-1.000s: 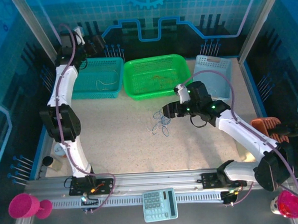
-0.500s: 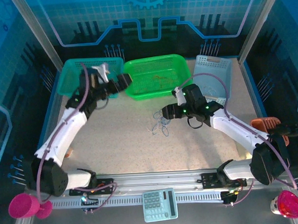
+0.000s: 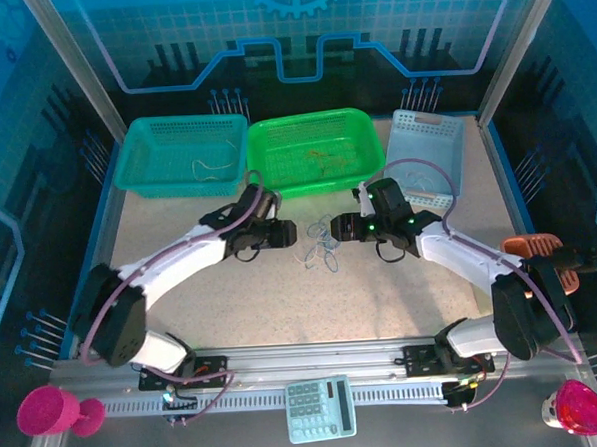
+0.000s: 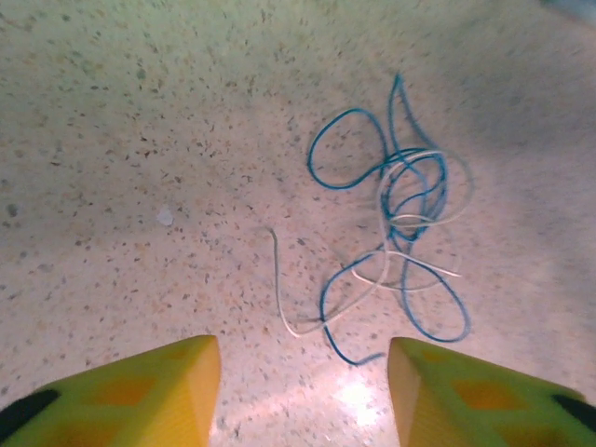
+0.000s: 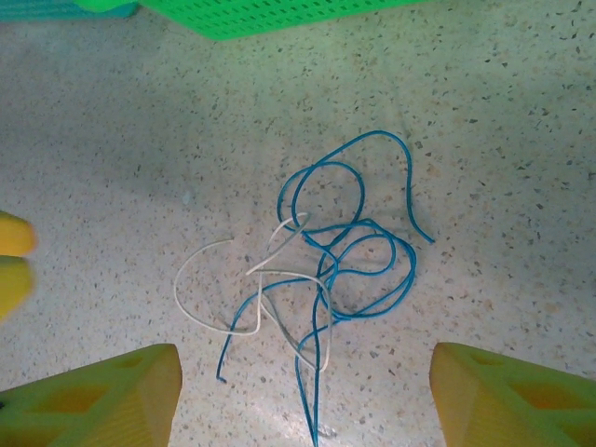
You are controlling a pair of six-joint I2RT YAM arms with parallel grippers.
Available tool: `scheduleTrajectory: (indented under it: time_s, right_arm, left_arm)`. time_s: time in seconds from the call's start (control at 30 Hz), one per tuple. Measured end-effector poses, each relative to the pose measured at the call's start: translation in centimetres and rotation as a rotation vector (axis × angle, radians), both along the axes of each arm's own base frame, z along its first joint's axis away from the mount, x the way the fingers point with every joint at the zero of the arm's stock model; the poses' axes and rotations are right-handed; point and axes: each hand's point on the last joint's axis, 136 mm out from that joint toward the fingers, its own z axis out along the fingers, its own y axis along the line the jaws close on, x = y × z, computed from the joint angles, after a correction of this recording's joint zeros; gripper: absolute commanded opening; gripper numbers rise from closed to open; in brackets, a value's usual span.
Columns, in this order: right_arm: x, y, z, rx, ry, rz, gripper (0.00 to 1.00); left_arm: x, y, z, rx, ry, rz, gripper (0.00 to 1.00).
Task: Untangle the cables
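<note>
The left gripper [image 3: 287, 232] hangs low over the speckled, stone-like table [image 3: 383, 299]. Its yellow wedge-shaped fingers [image 4: 168, 391] are partly spread with nothing between them. At its four o'clock lie the cables [image 3: 322, 250]: a thin blue cord [image 4: 410, 186] looped through a limp white cord [image 4: 384, 244]. At their one o'clock the right gripper [image 3: 337, 227] gapes wide, empty.

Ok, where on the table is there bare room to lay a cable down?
Best room: the bare table between the cable tangle and the near rail. Also the strip in front of the teal basket. Crowded: the centre, where the left gripper and right gripper flank the tangle.
</note>
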Motion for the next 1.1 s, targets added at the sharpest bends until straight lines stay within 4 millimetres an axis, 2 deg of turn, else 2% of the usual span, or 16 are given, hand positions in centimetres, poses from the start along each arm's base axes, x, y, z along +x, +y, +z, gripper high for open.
scheduleTrajectory:
  time_s: [0.13,0.33,0.7,0.97,1.1]
  right_arm:
    - [0.3,0.1,-0.4,0.013,0.001,-0.014,0.71]
    - [0.3,0.1,-1.3,0.019,0.013,-0.024,0.71]
    - [0.5,0.3,-3.4,0.016,0.050,-0.035,0.71]
    - [1.4,0.9,-3.6,0.020,0.057,-0.034,0.71]
    - [2.3,1.6,-3.3,0.033,0.046,-0.029,0.70]
  left_arm:
    - [0.9,-1.6,-2.8,0.077,0.047,-0.045,0.45]
    - [1.0,-2.9,-4.8,0.145,0.074,-0.088,0.45]
    - [0.6,-2.1,-6.8,0.232,0.100,-0.084,0.44]
    - [0.6,-1.9,-7.8,0.259,0.112,-0.096,0.33]
    - [0.5,-1.8,-8.4,0.268,0.122,-0.101,0.22]
